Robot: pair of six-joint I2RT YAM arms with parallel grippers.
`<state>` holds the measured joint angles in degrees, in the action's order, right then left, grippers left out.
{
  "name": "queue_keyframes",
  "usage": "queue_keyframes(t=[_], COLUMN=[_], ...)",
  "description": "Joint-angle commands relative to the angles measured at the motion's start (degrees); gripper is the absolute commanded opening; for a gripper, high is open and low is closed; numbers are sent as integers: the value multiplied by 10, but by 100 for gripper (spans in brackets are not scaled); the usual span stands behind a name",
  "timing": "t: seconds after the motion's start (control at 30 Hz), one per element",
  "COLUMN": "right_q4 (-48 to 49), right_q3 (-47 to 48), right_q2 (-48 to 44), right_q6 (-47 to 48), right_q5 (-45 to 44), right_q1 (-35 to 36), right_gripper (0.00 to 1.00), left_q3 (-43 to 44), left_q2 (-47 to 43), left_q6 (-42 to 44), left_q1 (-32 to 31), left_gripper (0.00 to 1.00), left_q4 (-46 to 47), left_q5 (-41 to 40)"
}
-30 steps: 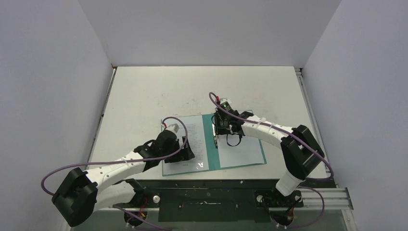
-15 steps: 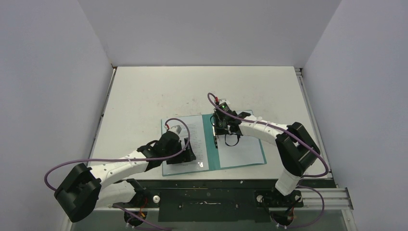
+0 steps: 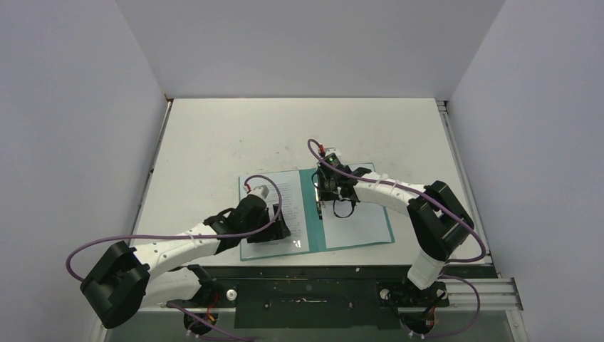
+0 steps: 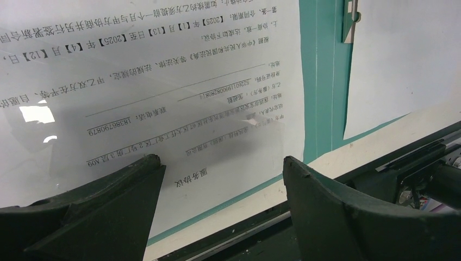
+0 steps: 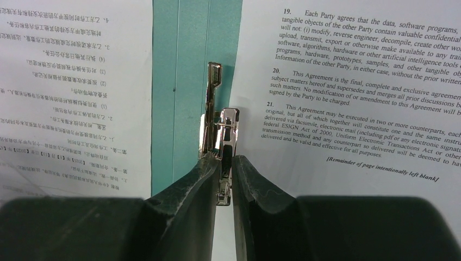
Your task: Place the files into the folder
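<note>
The teal folder (image 3: 311,208) lies open flat on the table. A sheet with small black text (image 3: 286,203) lies on its left half and another printed sheet (image 3: 360,221) on its right half. My left gripper (image 3: 279,231) is open and empty, low over the near end of the left sheet (image 4: 163,81), fingertips apart (image 4: 220,163). My right gripper (image 3: 329,191) is shut on the folder's metal clip (image 5: 227,130) beside the teal spine (image 5: 185,81), at the left edge of the right sheet (image 5: 353,81).
The black base rail (image 3: 306,274) runs along the table's near edge, just below the folder, and shows in the left wrist view (image 4: 380,174). White walls close the table (image 3: 214,135) on three sides.
The left arm has shifted slightly toward the near edge and the right gripper has nudged a little left at the clip. Folder and sheets have not moved.
</note>
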<state>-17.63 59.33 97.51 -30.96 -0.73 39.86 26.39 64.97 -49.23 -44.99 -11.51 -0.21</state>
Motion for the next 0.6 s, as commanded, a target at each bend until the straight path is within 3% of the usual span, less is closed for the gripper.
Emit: queue_keyframes(t=[0.0,0.57], right_q4=[22,37], right_q3=[-4,-23], right_q2=[3,0], right_q6=[-6,-14], right_q5=[-17,3], right_q1=[5,6], right_gripper=[18,12], left_q3=[2,-8], left_q2=[0,1], left_q6=[-5,-20], left_q1=[-4,-5], left_gripper=[79,79], left_q4=[28,42], left_q5=[-12,-16])
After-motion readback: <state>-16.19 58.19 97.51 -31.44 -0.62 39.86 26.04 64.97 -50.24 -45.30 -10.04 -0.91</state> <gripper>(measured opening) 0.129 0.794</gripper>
